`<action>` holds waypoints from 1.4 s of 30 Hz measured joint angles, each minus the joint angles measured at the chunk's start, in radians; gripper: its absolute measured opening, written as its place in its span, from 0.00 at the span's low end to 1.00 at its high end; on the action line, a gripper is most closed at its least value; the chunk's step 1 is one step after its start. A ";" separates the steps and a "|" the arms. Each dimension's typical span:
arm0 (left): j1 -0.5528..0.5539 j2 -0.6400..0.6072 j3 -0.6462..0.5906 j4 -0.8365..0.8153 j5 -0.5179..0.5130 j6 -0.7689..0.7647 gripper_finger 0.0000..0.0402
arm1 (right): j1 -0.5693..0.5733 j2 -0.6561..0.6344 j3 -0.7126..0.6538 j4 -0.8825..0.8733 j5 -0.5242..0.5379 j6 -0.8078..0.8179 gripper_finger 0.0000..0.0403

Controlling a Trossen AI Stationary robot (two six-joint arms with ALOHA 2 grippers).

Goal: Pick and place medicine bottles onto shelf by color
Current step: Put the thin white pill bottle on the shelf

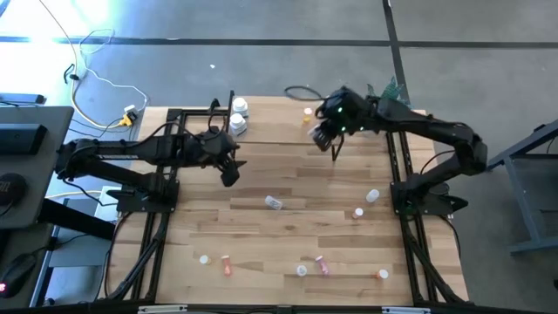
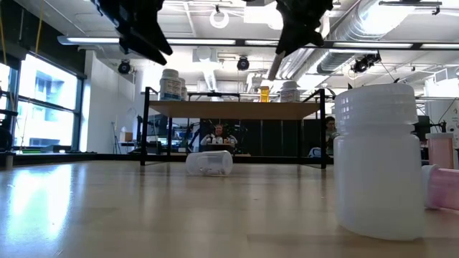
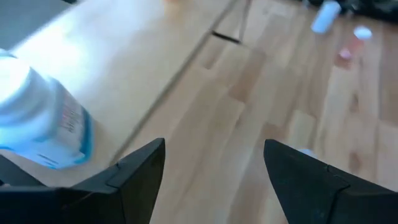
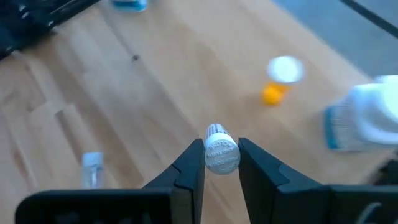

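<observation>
Grey floor surrounds the wooden table (image 1: 288,227) in the high view. Along the table's upper edge I see the shelf (image 1: 270,122), with two larger white bottles (image 1: 238,116) at its upper left and an orange bottle (image 1: 308,112) near its middle. My left gripper (image 1: 229,172) hangs just below the shelf's left part. My right gripper (image 1: 330,138) is over the shelf's right part, and something thin sticks down from it. A clear bottle (image 1: 274,202) lies mid-table; more small bottles, white, orange and pink, are scattered at right centre and along the lower edge.

At table level, in the low view, the shelf (image 2: 233,109) stands across the middle on black legs, with white bottles (image 2: 171,84) on top at left and the orange bottle (image 2: 264,93) right of centre. Both grippers are dark shapes at the top edge. The clear bottle (image 2: 209,163) lies in front of the shelf; a big white bottle (image 2: 378,161) fills the right foreground. People sit in the room behind.

From the left wrist I see my fingers (image 3: 140,171) spread apart with nothing between them, a white bottle with a blue label (image 3: 40,121) at the left edge.

From the right wrist, my fingers (image 4: 186,171) are clamped on a small bottle (image 4: 221,152) with a white cap, at lower centre of the frame. The orange bottle (image 4: 278,79) sits upper right, a white bottle (image 4: 367,121) at the right edge.
</observation>
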 joint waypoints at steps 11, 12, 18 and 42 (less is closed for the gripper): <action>0.112 0.000 0.000 0.059 -0.033 0.000 0.65 | -0.180 -0.036 0.101 -0.138 -0.105 -0.080 0.17; 0.121 0.000 0.000 0.058 -0.033 0.000 0.65 | -0.189 -0.031 0.125 -0.148 -0.108 -0.084 0.17; 0.151 0.000 0.000 0.058 -0.033 0.000 0.65 | -0.226 0.013 0.200 -0.190 -0.169 -0.104 0.17; 0.157 0.000 0.000 0.058 -0.025 0.000 0.65 | -0.226 0.209 0.199 -0.360 -0.104 -0.124 0.17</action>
